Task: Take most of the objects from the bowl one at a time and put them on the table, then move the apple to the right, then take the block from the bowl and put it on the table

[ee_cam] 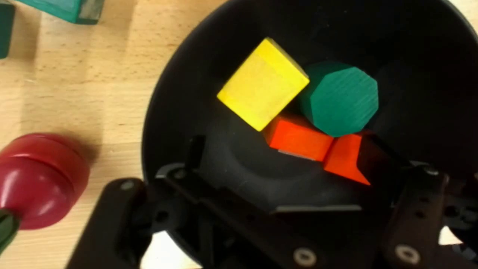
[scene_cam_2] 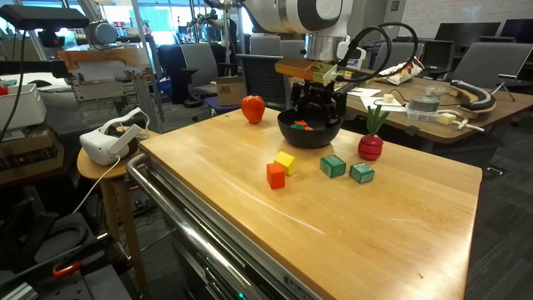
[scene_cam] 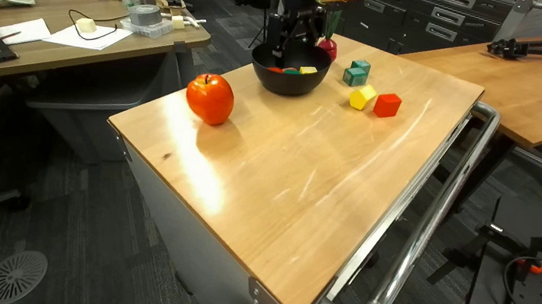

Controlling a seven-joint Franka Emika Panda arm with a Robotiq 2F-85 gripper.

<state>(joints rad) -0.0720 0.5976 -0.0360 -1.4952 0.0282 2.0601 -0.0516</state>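
The black bowl [scene_cam: 286, 83] stands on the wooden table [scene_cam: 277, 183]. In the wrist view a yellow block [ee_cam: 263, 84], a green block [ee_cam: 345, 101] and red pieces [ee_cam: 300, 140] lie in it; whether the red is one block or two, I cannot tell. My gripper [ee_cam: 286, 153] reaches down into the bowl, fingers wide apart and holding nothing, the right-hand finger covering part of the red. On the table lie a red block [scene_cam_2: 275, 176], a yellow block [scene_cam_2: 286, 162] and two green blocks [scene_cam_2: 332, 166]. The red-orange apple [scene_cam: 209, 99] sits apart from the bowl, near a table edge.
A red toy vegetable with green leaves [scene_cam_2: 370, 146] stands close beside the bowl. Along one table side runs a metal rail [scene_cam: 425, 231]. A stool with a white headset [scene_cam_2: 106, 143] and a cluttered desk [scene_cam: 83, 49] stand off the table.
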